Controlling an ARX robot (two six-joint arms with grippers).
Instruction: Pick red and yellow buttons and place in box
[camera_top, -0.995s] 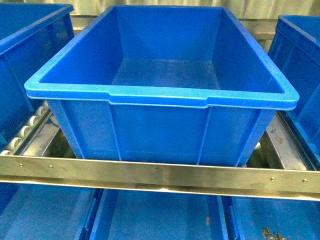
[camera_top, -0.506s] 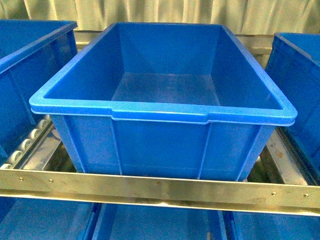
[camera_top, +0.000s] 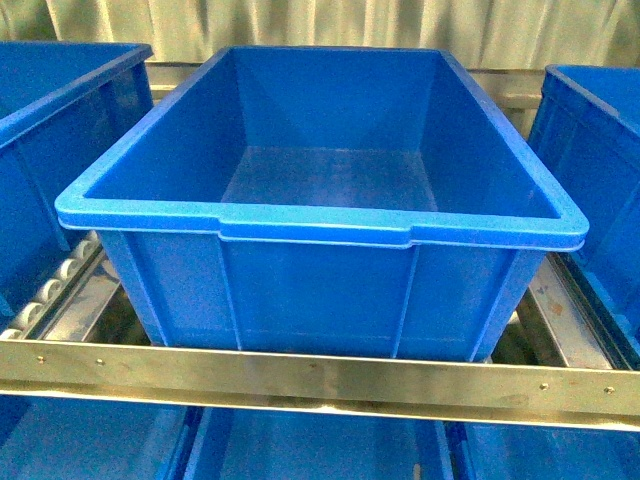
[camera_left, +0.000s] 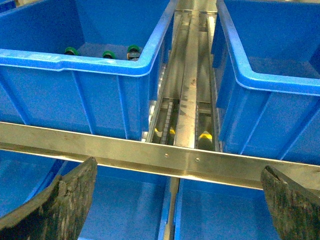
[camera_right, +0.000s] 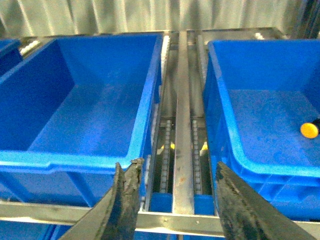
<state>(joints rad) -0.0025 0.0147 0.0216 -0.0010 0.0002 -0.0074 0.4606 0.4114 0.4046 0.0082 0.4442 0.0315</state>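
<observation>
Since the middle crate showed a bare floor in the front view, I judged the task barely begun: nothing placed, all picking left to do. Neither arm appeared in that view. My right wrist view showed what the front one could not: a yellow button lying on the floor of the right-hand crate, toward its right side, well apart from my right tool. That tool hung with its jaws spread and nothing between them, above the metal rail dividing the crates. My left wrist view showed the left tool likewise spread wide and empty, and only there could I see three green-capped buttons in the left-hand crate, which are not wanted. No red button was visible in any view. I could not tell for certain which crate is the intended box.
</observation>
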